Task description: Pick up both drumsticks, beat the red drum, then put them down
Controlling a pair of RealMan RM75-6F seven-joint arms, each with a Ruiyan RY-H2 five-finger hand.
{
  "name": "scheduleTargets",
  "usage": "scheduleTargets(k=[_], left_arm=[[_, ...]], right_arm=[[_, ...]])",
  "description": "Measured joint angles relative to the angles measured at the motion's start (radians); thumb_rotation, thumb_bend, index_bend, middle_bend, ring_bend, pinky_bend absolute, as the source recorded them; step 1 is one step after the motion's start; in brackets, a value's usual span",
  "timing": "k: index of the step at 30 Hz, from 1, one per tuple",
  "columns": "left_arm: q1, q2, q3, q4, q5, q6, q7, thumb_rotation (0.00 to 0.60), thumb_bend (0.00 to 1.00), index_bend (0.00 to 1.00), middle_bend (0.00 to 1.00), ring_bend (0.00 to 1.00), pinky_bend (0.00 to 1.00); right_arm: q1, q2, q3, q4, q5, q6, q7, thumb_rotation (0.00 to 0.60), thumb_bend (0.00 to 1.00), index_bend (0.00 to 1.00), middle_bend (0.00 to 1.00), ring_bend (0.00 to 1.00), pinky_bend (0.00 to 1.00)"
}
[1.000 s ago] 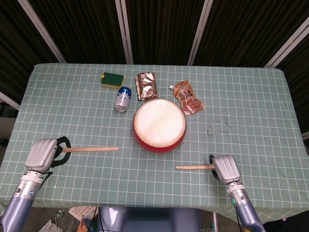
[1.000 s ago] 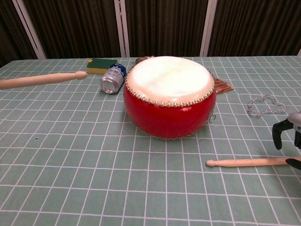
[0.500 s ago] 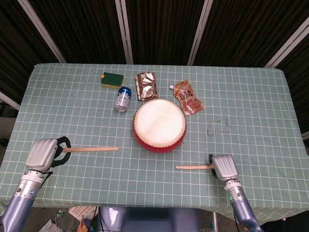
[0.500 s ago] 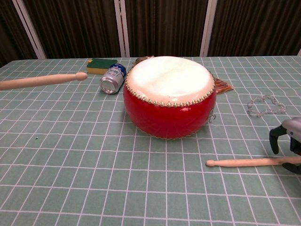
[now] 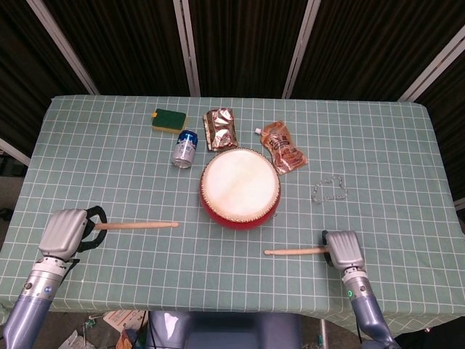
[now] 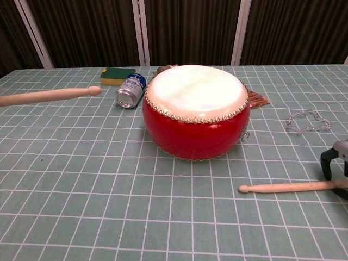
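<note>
Head view: left hand (image 5: 65, 230) grasps the left drumstick (image 5: 138, 225) by its butt, tip pointing toward the red drum (image 5: 240, 188). Right hand (image 5: 344, 249) sits over the butt of the right drumstick (image 5: 294, 251), which lies on the table (image 5: 392, 145); fingers hidden under the hand's back, so grip can't be told here.

Chest view: left hand out of frame, only its stick shows, raised above the cloth. Right hand's dark fingers (image 6: 326, 163) straddle the stick's end at frame edge; clenched or not, can't tell. Can (image 6: 129, 91) & sponge (image 6: 117, 75) sit behind the drum
</note>
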Motion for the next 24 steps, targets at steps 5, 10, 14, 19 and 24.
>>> scheduleTargets(k=[5,10,14,19,24], left_arm=[[0.001,-0.002,0.001,-0.002,0.002,0.0,0.004,0.6,0.56,0.79,1.0,1.0,1.0],[0.002,-0.003,-0.001,-0.002,0.0,-0.001,0.006,0.6,0.56,0.79,1.0,1.0,1.0],[0.002,-0.003,-0.001,-0.001,-0.001,-0.002,0.007,0.6,0.56,0.79,1.0,1.0,1.0],[0.002,-0.005,-0.001,0.001,-0.004,-0.005,0.009,0.6,0.56,0.79,1.0,1.0,1.0],[0.002,-0.006,-0.001,0.002,-0.005,-0.006,0.011,0.6,0.56,0.79,1.0,1.0,1.0]], right_arm=[[0.002,0.005,0.001,0.009,0.01,0.004,0.008,0.6,0.35,0.5,1.0,1.0,1.0],[0.004,0.011,-0.002,0.015,0.023,0.004,0.01,0.6,0.38,0.61,1.0,1.0,1.0],[0.004,0.011,-0.007,0.024,0.037,-0.002,0.009,0.6,0.44,0.8,1.0,1.0,1.0],[0.003,0.014,-0.013,0.026,0.042,-0.006,0.021,0.6,0.51,0.89,1.0,1.0,1.0],[0.006,0.043,-0.01,-0.012,0.039,-0.008,0.036,0.6,0.57,0.91,1.0,1.0,1.0]])
